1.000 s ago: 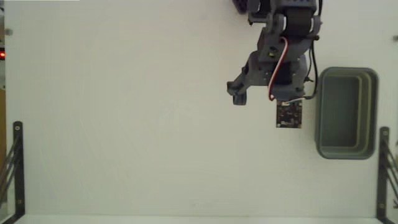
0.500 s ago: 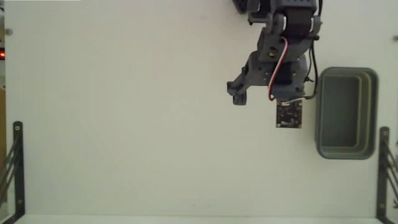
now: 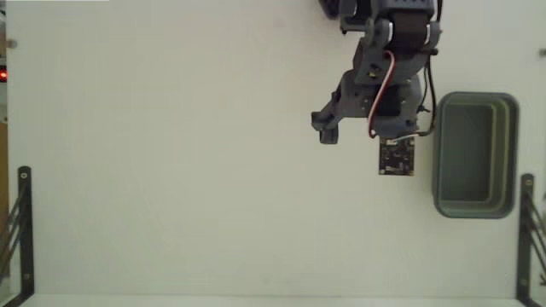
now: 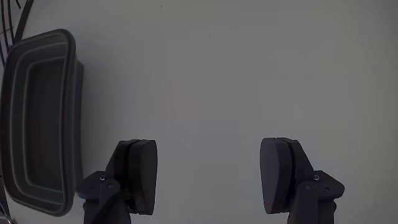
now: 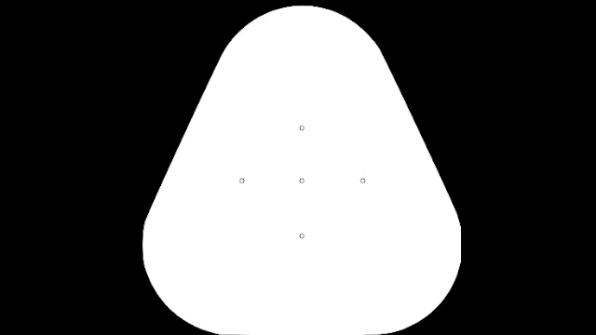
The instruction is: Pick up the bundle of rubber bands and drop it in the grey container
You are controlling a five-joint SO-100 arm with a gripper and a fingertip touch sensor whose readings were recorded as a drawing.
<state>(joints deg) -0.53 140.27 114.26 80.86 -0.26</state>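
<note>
wrist view: end effector (image 4: 211,180) spread wide beside grey container (image 4: 38,118).

arm (image 3: 375,77) left of grey container (image 3: 474,155)

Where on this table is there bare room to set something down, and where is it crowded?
Fixed view: the table is bare left of the arm across to the left bracket, and below the circuit board. It is crowded at upper right, around arm, board and tub. In the wrist view the open tool has bare table ahead.
</note>
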